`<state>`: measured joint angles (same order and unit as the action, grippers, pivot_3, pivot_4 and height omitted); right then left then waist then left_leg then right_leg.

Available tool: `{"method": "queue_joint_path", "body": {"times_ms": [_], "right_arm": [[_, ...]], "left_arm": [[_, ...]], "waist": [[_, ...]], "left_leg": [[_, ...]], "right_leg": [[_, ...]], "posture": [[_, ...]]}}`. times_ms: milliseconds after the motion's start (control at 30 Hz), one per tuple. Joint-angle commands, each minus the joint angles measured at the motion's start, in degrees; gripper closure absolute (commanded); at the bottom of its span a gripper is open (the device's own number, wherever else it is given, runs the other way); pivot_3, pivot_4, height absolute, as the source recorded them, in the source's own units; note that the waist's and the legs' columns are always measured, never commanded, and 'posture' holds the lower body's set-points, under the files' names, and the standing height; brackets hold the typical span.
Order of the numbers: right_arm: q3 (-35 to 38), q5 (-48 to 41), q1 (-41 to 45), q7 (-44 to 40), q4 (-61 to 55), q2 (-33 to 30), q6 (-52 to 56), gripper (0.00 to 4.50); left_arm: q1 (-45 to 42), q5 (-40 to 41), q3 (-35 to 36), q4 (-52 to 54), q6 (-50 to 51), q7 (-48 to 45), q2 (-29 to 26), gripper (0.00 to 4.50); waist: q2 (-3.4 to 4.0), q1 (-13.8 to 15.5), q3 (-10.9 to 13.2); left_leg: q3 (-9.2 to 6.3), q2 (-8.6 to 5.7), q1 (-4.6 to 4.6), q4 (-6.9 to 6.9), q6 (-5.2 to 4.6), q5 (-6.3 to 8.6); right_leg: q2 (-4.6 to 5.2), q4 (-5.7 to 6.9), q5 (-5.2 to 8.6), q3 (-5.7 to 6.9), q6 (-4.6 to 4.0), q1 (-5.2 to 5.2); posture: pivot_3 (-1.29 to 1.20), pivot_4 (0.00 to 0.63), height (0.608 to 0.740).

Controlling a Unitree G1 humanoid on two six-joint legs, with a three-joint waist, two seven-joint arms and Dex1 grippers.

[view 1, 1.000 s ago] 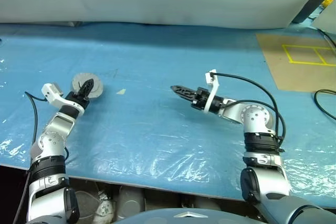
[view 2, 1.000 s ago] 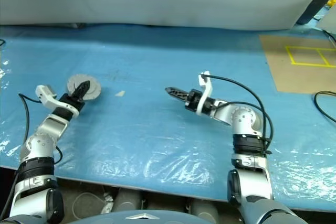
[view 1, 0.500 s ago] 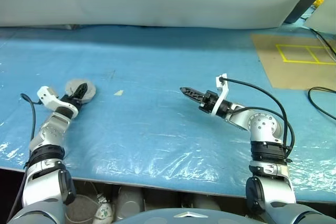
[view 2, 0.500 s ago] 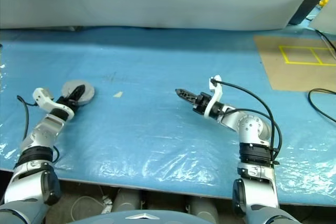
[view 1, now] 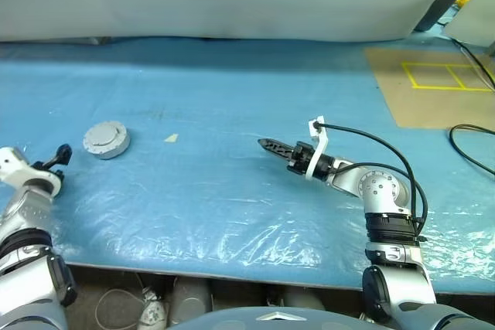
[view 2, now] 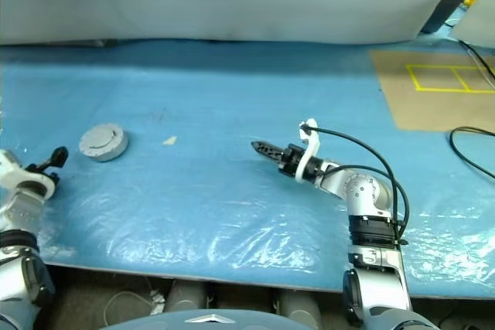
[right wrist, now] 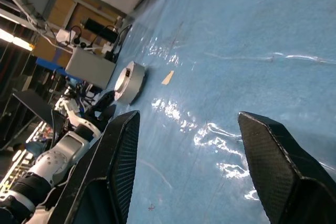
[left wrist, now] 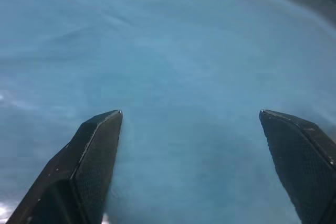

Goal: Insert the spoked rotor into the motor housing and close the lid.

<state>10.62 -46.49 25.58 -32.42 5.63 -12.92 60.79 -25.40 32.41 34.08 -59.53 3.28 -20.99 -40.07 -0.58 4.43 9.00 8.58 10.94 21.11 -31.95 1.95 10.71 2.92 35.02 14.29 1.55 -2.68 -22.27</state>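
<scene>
A round grey motor housing with a raised disc on its top face lay flat on the blue plastic-covered table point(view 1: 232, 98), toward its left side. The left gripper point(view 1: 59, 157) stood near it but apart, its two black fingers spread wide and empty. The right gripper point(view 1: 271, 145) hovered over the table's middle, well apart from the housing, fingers parted and holding nothing.
</scene>
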Motion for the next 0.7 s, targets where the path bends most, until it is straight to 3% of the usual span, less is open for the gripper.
{"method": "queue_joint_path", "body": {"times_ms": [33,133,233,367,533,700], "right_arm": [[-0.2,-0.18,0.21,-1.05,-0.67,0.01,-1.15,1.41],[-0.61,-0.5,0.43,-2.22,-1.74,-0.4,-1.33,1.41],[-2.17,0.21,0.35,-5.77,-5.28,-2.5,-3.57,1.41],[-4.3,3.2,-0.52,-9.31,-8.58,-4.8,-9.54,1.41],[-11.69,13.59,-1.47,-12.38,-9.39,-9.22,-20.38,1.41],[-13.02,16.8,-4.07,-13.23,-11.7,-11.55,-24.37,1.41]], "left_arm": [[2.74,-0.05,-2.09,9.59,0.48,-9.02,0.0,0.11],[6.27,5.11,-3.43,24.9,6.62,-17.41,2.35,0.11],[10.64,15.49,-7.36,48.62,20.46,-23.11,3.48,0.11],[11.27,18.85,-14.61,64.41,28.64,-23.82,4.8,0.11],[10.69,17.13,-23.54,71.87,31.97,-26.16,6.1,0.11],[13.63,4.18,-34.41,67.93,22.05,-29.4,9.71,0.11]], "waist": [[0.0,0.35,0.01],[-0.02,1.34,0.03],[-0.13,1.3,0.11],[0.08,1.05,0.18],[0.26,0.22,0.27],[0.29,-0.37,0.27]], "left_leg": [[0.0,-0.01,0.03,0.01,0.0,0.0],[0.05,-0.05,0.1,0.05,0.0,0.0],[0.11,-0.02,0.13,0.03,0.0,0.0],[0.16,-0.04,0.08,0.06,0.0,0.0],[0.25,-0.01,0.04,0.11,-0.01,-0.01],[0.23,-0.07,0.06,0.29,-0.02,-0.01]], "right_leg": [[0.04,-0.05,0.0,0.0,0.0,-0.01],[0.18,-0.1,0.11,0.09,-0.19,0.01],[0.19,-0.08,0.16,0.09,-0.29,-0.03],[0.17,-0.06,0.16,0.06,-0.3,-0.05],[0.08,-0.06,0.15,-0.02,-0.28,-0.13],[0.05,-0.18,0.04,-0.04,-0.09,-0.13]], "posture": [[0.0,0.15,0.74],[0.0,0.15,0.74],[0.0,0.15,0.74],[0.0,0.15,0.74],[0.0,0.15,0.74],[0.0,0.15,0.74]]}}
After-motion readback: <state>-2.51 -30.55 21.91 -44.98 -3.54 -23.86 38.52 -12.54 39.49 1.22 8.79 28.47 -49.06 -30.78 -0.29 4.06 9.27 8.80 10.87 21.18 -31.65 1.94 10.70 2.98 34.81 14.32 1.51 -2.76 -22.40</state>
